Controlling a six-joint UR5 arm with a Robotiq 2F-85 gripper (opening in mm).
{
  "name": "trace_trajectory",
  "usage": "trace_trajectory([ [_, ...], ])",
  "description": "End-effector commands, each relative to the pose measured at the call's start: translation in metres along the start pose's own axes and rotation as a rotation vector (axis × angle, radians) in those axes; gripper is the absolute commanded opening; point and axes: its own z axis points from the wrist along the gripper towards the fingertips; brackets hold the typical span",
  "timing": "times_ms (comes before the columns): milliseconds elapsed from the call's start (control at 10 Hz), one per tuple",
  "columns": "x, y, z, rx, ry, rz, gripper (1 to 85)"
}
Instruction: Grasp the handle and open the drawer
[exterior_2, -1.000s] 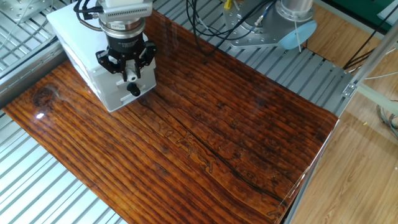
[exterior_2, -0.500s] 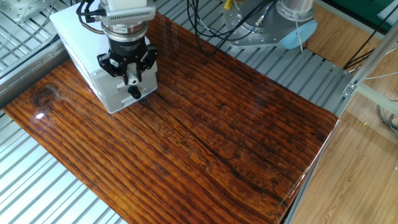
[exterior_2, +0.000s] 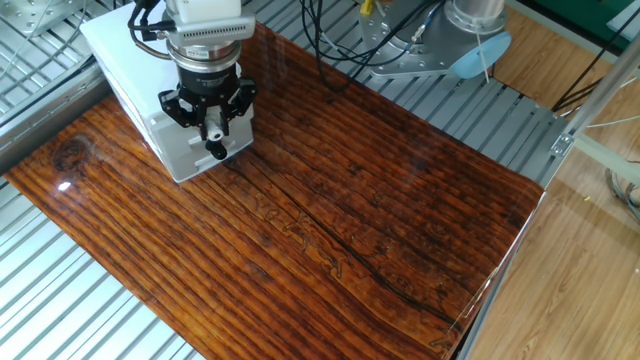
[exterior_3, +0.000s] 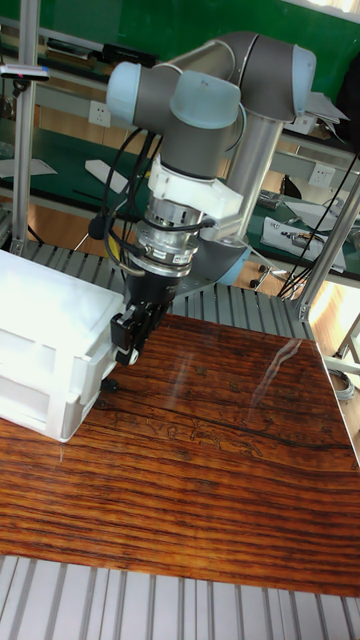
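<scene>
A white box cabinet stands at the far left corner of the wooden table. Its lower drawer looks closed or nearly so. The handle, a small black-tipped knob, sticks out of the drawer front. My gripper points down right at that front, its tips just above and beside the knob. The fingers look drawn together, but neither view shows whether they hold the knob.
The glossy wooden tabletop stretches right of the cabinet. Ribbed metal decking surrounds it. The arm's base plate with cables and a blue part sits at the back. The table's right edge has a metal frame post near it.
The gripper has edged slightly toward the near side along the cabinet front. The black knob tip below it appears to have shifted the same way.
</scene>
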Motion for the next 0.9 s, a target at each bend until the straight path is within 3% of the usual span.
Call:
trace_trajectory([
  [0, -0.0074, 0.0001, -0.0064, -0.010, -0.011, 0.010, 12.7],
  [800, -0.0139, -0.0002, -0.0065, -0.017, -0.025, 0.016, 12.3],
])
